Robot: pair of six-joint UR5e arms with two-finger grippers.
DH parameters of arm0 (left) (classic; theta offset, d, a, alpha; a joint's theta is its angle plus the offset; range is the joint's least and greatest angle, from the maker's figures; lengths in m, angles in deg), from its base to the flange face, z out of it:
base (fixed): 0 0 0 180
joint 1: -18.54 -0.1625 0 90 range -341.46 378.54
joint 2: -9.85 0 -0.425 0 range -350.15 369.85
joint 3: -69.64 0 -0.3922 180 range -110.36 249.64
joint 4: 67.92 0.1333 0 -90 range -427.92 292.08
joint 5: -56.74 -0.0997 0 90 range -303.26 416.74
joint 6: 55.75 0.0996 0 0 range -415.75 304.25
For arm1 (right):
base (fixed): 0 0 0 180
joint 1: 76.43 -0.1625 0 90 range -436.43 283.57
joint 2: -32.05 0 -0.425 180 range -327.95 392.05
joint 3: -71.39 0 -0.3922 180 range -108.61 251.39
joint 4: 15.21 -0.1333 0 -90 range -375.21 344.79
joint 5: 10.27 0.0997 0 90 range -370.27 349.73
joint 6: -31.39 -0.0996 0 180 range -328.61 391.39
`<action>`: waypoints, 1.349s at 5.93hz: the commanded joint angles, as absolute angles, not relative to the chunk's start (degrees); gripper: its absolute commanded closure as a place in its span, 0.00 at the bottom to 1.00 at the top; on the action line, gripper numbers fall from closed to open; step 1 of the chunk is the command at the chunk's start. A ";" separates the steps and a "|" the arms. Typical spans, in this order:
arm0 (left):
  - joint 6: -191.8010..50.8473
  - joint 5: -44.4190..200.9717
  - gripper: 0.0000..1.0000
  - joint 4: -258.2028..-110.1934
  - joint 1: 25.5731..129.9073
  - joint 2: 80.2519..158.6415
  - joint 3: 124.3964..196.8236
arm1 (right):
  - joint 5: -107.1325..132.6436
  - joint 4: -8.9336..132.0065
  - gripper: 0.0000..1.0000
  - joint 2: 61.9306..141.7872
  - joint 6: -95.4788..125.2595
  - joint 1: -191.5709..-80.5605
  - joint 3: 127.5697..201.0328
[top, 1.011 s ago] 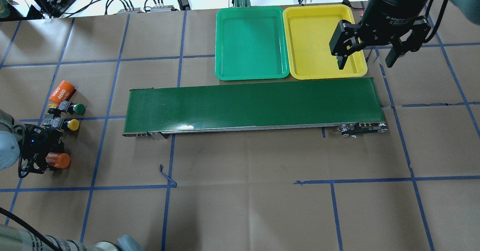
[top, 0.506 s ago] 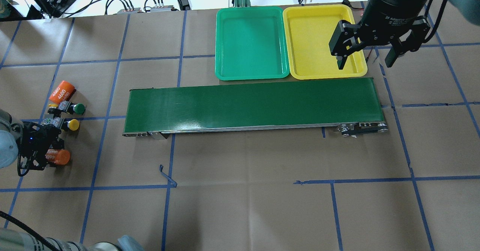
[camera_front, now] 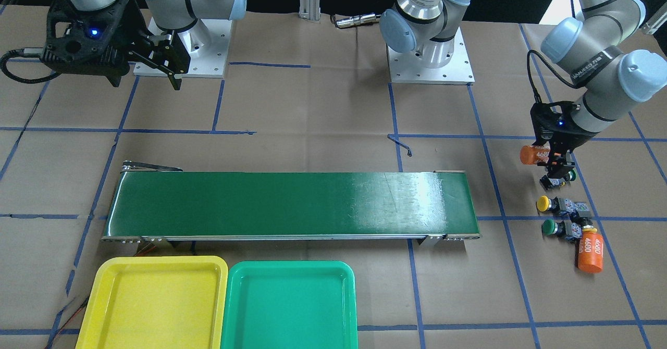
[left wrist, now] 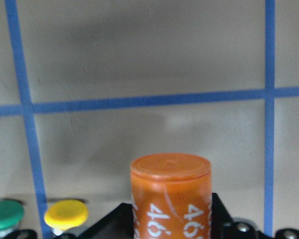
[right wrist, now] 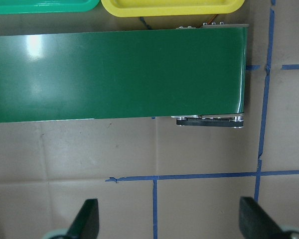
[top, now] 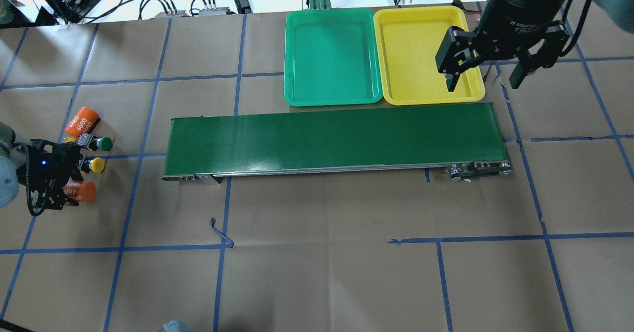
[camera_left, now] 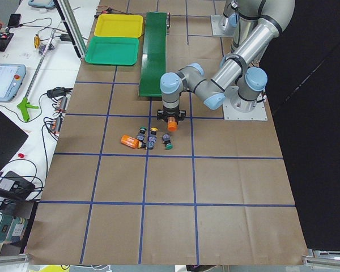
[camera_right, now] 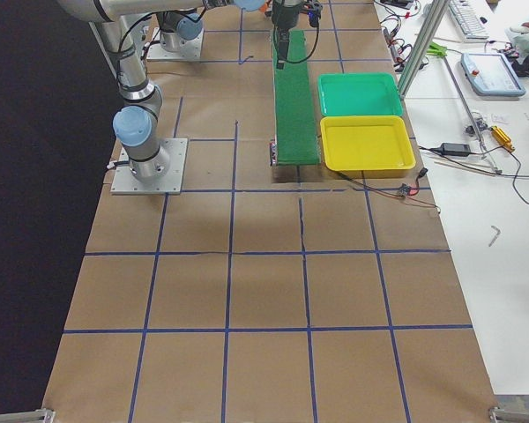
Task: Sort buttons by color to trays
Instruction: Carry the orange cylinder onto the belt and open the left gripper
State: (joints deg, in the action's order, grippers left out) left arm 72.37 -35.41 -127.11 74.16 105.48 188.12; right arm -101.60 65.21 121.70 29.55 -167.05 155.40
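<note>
Brown paper with a blue tape grid covers the table (top: 317, 272), and a long green belt (top: 337, 138) lies across its middle. Read from the overhead view, the green tray (top: 329, 54) and the yellow tray (top: 416, 49) sit side by side at the belt's 12 o'clock, touching each other, with no button in either. That puts them close to the belt's 3 o'clock end, where the right gripper (top: 484, 77) hangs high with its fingers spread wide and nothing between them. It looks posted there to take whatever the belt brings.

All the buttons are at the belt's 9 o'clock, well apart from the trays. A green-capped button (top: 103, 144) and a yellow-capped button (top: 96, 165) lie on their sides with caps pointing at the belt. A third button (camera_front: 558, 179) sits right under the left gripper (top: 68, 192). The fourth seems to be wedged against a loose orange cylinder (top: 81, 120), though only a scrap of it shows.

The left gripper is clamped on another orange cylinder (top: 85, 192), carried crosswise and clear of the paper. That cylinder is probably being lifted out of the cluster to be set down on the belt.
</note>
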 commanded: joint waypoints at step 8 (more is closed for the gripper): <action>34.08 -32.73 0.96 -134.36 105.38 115.84 172.99 | -101.85 64.95 0.00 121.70 29.55 -167.05 155.42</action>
